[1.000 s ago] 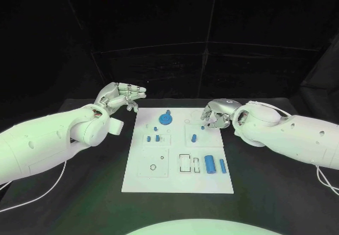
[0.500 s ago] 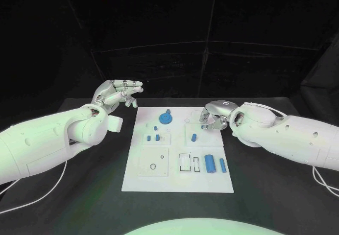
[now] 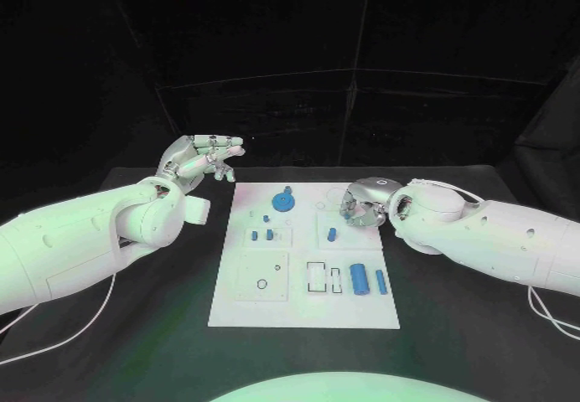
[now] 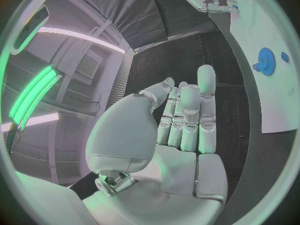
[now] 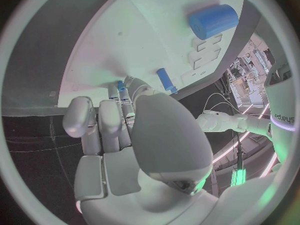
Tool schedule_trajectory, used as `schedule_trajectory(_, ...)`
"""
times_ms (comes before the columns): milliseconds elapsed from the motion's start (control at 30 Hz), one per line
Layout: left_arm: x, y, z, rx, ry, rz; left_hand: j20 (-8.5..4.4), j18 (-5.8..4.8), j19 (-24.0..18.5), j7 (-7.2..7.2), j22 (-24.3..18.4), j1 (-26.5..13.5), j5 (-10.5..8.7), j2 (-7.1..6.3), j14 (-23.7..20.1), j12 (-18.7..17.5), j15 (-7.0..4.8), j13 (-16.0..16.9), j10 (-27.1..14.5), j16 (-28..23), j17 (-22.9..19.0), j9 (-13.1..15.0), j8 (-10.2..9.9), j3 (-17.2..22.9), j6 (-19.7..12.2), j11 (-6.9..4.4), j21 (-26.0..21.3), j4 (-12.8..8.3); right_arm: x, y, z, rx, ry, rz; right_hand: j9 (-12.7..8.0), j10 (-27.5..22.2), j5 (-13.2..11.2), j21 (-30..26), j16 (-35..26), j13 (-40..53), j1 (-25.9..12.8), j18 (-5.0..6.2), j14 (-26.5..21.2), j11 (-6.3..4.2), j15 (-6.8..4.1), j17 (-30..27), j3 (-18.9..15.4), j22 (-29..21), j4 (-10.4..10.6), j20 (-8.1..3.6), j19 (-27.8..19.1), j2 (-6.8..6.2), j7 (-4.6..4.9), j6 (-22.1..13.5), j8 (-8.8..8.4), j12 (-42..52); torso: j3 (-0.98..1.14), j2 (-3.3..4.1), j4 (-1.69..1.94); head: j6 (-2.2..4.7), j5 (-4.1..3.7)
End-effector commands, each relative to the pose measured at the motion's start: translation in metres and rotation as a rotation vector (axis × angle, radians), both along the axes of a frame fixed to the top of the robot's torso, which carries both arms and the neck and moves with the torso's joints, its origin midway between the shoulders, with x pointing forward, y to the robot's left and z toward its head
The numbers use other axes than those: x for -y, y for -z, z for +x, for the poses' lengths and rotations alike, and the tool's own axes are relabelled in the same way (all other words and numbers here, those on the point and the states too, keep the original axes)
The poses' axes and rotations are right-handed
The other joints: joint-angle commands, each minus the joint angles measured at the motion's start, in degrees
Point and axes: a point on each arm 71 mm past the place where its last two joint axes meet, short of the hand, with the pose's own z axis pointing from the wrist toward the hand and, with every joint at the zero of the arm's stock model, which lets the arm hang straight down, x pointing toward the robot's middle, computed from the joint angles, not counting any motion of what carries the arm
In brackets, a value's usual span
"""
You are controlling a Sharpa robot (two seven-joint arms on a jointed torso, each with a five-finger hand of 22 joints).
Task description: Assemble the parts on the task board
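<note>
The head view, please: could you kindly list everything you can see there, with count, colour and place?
table: one, black, under everything.
task board: one, white, mid-table.
gear: one, blue, far part of the board.
large cylinder: one, blue, near right part of the board.
slim bar: one, blue, right of the large cylinder.
small pieces: several, blue, mid-board; exact count unclear.
cables: white, trailing beside both arms.
left hand: silver, raised off the board's far left corner, holds nothing.
right hand: silver, over the board's far right part, fingers curled; any hold unclear.
</note>
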Motion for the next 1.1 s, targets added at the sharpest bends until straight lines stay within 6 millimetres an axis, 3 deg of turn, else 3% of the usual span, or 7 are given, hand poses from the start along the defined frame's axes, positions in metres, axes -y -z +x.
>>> schedule_trajectory(33, 0.001, -0.002, 0.000, 0.012, 0.008, -0.019, 0.16, 0.69, -0.5, 0.31, -0.2, -0.6, 0.00, 0.11, -0.5, 0.4, 0.10, 0.1, -0.5, -0.3, -0.3, -0.1, 0.1, -0.5, -0.1, 0.04, -0.5, 0.0, -0.001, 0.003, -0.001, -0.012, 0.000, -0.020, 0.1, 1.2, -1.1, 0.9, 0.6, -0.4, 0.6, -0.62, 1.4, -0.21, -0.21, 0.4, 1.5, 1.0, -0.5, -0.08, 0.9, 0.44, -0.35, 1.1, -0.01, -0.1, -0.02, -0.02, 0.00, -0.02, -0.02)
schedule_trajectory(267, 0.001, -0.002, 0.000, 0.011, 0.010, -0.019, 0.16, 0.69, -0.5, 0.31, -0.2, -0.6, 0.00, 0.11, -0.5, 0.4, 0.10, 0.1, -0.5, -0.3, -0.3, -0.1, 0.1, -0.5, -0.1, 0.04, -0.5, 0.0, -0.002, 0.006, -0.001, -0.005, 0.014, -0.046, 0.5, 4.8, -3.6, 3.9, 0.9, -0.9, 1.0, -1.51, 1.5, -1.32, -1.06, 0.0, 5.0, 5.4, -2.6, -0.78, 3.4, 1.69, -1.36, 4.3, 0.95, 0.7, -0.03, -0.01, 0.00, -0.07, -0.10)
schedule_trajectory(500, 0.000, -0.002, 0.001, 0.008, 0.010, -0.018, 0.16, 0.69, -0.5, 0.32, -0.2, -0.6, 0.01, 0.10, -0.5, 0.4, 0.11, 0.1, -0.6, -0.4, -0.5, -0.1, 0.1, -0.5, -0.1, 0.04, -0.5, 0.0, -0.002, 0.002, -0.001, 0.052, 0.031, -0.033, 0.7, 6.6, -4.0, 5.3, 1.3, -1.1, 0.5, -1.91, 1.5, -1.84, -1.51, -0.2, 7.9, 7.4, -4.5, -1.30, 4.4, 2.28, -1.78, 5.8, 1.17, 0.7, -0.01, -0.01, -0.02, -0.07, -0.09)
schedule_trajectory(700, -0.001, -0.001, 0.001, 0.005, 0.010, -0.017, 0.17, 0.69, -0.5, 0.33, -0.2, -0.5, 0.01, 0.09, -0.6, 0.4, 0.12, 0.1, -0.6, -0.5, -0.6, -0.1, 0.1, -0.5, -0.1, 0.05, -0.6, 0.0, -0.004, -0.005, -0.003, 0.122, 0.026, 0.023, 0.6, 7.3, -4.2, 5.9, 1.5, -1.5, -1.3, -2.03, 1.4, -1.76, -1.47, -0.5, 11.1, 8.2, -6.5, -1.32, 4.5, 1.64, -1.73, 6.2, 0.66, -0.1, 0.04, -0.02, -0.03, -0.04, -0.14)
schedule_trajectory(867, -0.002, -0.001, 0.002, 0.006, 0.005, -0.015, 0.18, 0.69, -0.6, 0.34, -0.3, -0.5, 0.00, 0.04, -0.7, 0.5, 0.13, 0.1, -0.6, -0.5, -0.7, -0.1, 0.1, -0.6, -0.1, 0.07, -0.6, -0.1, -0.005, -0.012, -0.007, 0.167, 0.023, 0.076, 0.6, 7.4, -4.0, 6.1, 1.8, -1.6, -3.6, -2.05, 1.4, -1.82, -1.42, -0.5, 11.1, 8.3, -6.5, -1.24, 4.5, 0.76, -1.73, 6.4, 0.52, -0.4, 0.00, -0.07, -0.08, 0.03, -0.25)
schedule_trajectory(1100, -0.002, -0.001, 0.002, 0.010, -0.002, -0.013, 0.19, 0.69, -0.6, 0.35, -0.3, -0.5, 0.00, 0.02, -0.7, 0.5, 0.13, 0.1, -0.6, -0.5, -0.7, -0.1, 0.1, -0.6, -0.1, 0.07, -0.7, -0.1, 0.001, -0.018, -0.013, 0.187, 0.033, 0.126, 0.7, 7.6, -5.2, 6.1, 1.9, -1.6, -4.7, -2.05, 1.4, -1.94, -1.48, -0.6, 11.0, 8.5, -6.6, -1.25, 4.5, 0.65, -1.89, 6.6, 0.44, -0.6, -0.07, -0.04, 0.00, 0.01, -0.42)
